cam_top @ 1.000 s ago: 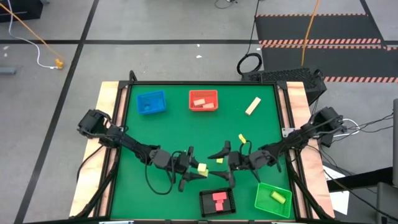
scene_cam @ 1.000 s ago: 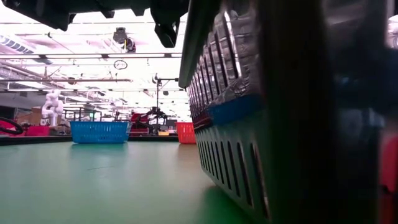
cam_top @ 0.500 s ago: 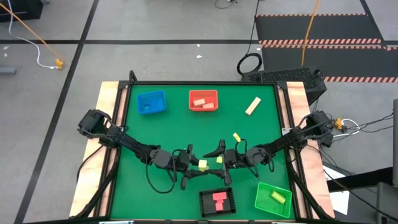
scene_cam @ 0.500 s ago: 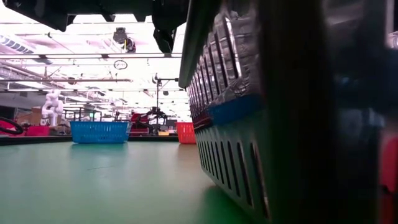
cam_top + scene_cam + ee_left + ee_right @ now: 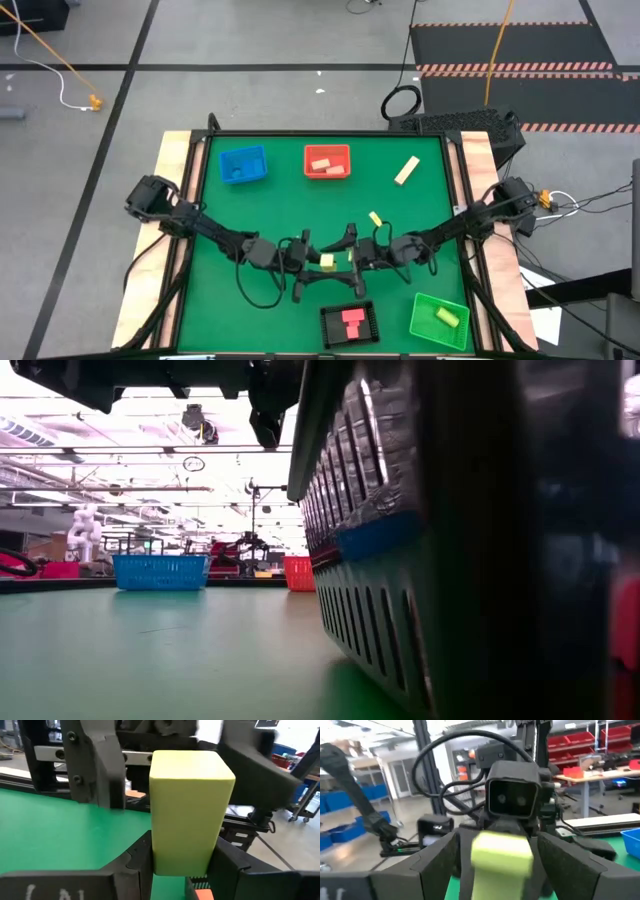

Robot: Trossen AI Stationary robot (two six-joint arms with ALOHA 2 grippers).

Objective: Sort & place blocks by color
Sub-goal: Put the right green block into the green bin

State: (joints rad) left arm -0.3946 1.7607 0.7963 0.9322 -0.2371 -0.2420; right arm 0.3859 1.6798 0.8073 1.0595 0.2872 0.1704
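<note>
Since the earlier frame, right tool (image 5: pixel 350 262) moved left toward left tool (image 5: pixel 318 265), low in the frame's centre above the green surface (image 5: pixel 290 200). Left tool grips a yellow-green block (image 5: pixel 326 262); right tool's fingers stand spread around that block.

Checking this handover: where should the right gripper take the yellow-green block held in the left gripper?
By its free end, the part standing clear of the left gripper, coming head-on from the right arm's side. The block is a short bar with flat parallel faces, clamped at one end only, so the open right gripper can likely close on those faces.
</note>
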